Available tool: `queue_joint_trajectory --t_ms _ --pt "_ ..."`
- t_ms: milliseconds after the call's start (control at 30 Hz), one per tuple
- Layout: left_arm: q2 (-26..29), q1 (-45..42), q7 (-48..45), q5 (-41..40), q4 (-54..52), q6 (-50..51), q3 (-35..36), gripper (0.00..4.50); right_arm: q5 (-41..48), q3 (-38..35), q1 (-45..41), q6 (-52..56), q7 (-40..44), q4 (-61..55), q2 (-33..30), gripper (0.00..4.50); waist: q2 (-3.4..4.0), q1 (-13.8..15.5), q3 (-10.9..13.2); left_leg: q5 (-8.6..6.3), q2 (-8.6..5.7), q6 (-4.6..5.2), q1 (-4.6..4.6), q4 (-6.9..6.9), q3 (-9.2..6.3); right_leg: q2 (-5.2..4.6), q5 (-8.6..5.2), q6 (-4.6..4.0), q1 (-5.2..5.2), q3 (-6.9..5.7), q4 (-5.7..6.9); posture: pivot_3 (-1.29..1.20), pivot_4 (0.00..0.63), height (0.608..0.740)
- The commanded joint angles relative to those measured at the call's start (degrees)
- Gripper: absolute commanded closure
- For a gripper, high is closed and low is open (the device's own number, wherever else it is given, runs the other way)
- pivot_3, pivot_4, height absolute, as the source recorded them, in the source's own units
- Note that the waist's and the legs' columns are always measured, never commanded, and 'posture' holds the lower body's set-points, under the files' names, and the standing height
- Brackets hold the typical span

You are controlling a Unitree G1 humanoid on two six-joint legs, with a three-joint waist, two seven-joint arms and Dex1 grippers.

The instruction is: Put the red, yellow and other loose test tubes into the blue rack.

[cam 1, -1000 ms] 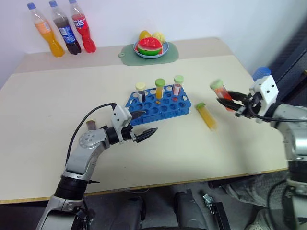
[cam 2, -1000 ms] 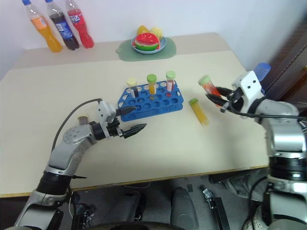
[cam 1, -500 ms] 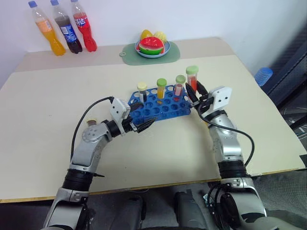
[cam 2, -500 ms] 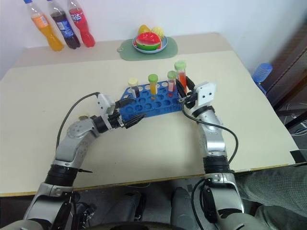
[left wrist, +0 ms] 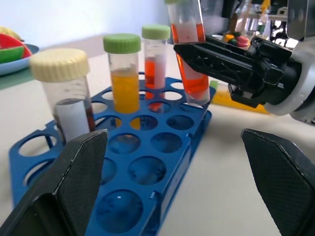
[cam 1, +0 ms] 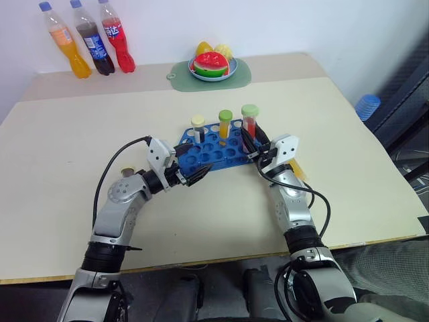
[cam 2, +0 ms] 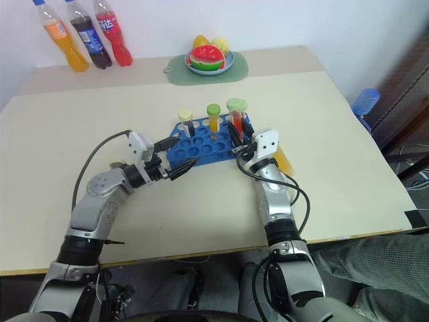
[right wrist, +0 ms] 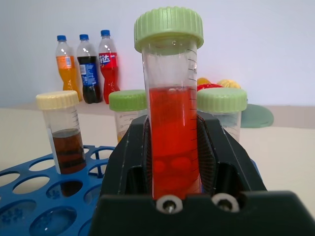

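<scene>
Showing white Chinese characters, "达" legible among them, on the label of the red soda bottle (right wrist: 109, 61) at the back of the table (cam 1: 60, 168). Carrying a blue label with unreadable print on the dark cola bottle (right wrist: 88, 73). Bearing printed graduation lines without legible numbers on the red-liquid test tube (right wrist: 171, 123) and on the brown-liquid tube (right wrist: 64, 135). Nothing else readable.
</scene>
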Motion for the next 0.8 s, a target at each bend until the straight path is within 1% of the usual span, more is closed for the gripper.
queue_joint_trajectory --t_ms 33,100,300,400,500,800 --pt "0.51 0.25 0.01 -0.84 -2.58 0.18 0.81 0.0 0.44 -1.29 -1.02 -2.06 -1.15 4.22 -0.28 3.75 0.0 0.0 -0.01 0.0 0.0 0.0 0.0 0.0 0.0 0.0 0.0 0.0 0.0 0.0 0.0 0.0 0.15 0.74" --pt "0.63 0.37 0.05 -0.96 -2.95 0.54 0.89 0.0 1.05 -1.86 -0.79 -2.68 -0.9 4.39 -0.82 3.75 -0.01 0.0 -0.03 0.0 0.0 0.0 0.0 0.0 0.0 0.0 0.0 0.0 0.0 0.0 0.0 0.0 0.15 0.74" --pt "0.77 0.33 0.09 -1.07 -3.14 0.9 0.58 0.0 1.88 -1.84 2.41 -3.04 -0.45 -0.7 -1.7 3.75 0.01 0.01 -0.04 0.0 0.0 0.0 0.0 0.0 -0.01 0.0 0.0 0.0 0.01 0.0 -0.01 0.0 0.15 0.74" --pt "0.53 0.11 0.16 -0.95 -3.03 0.99 0.3 0.0 1.64 -1.52 3.11 -2.82 -0.84 -1.33 -1.64 3.75 0.0 0.0 -0.04 0.0 0.0 0.0 0.01 0.0 -0.01 0.01 0.0 0.0 0.01 0.0 0.01 0.0 0.15 0.74" --pt "0.39 -0.21 -0.07 -1.02 -2.96 1.07 0.08 0.0 0.98 -1.17 2.66 -3.05 -1.37 0.1 -1.33 3.75 0.0 0.01 -0.04 0.0 0.0 0.0 0.01 0.0 0.0 0.01 0.0 0.0 0.01 0.0 0.03 0.0 0.15 0.74" --pt "0.71 -0.07 -0.26 -1.24 -3.63 1.61 0.24 0.0 -0.43 -0.93 -3.15 -6.35 -3.01 10.6 0.41 3.75 0.0 -0.19 -0.04 0.01 0.01 -0.01 0.03 -0.01 0.0 0.02 0.0 -0.01 0.01 0.0 0.04 0.0 0.15 0.74"
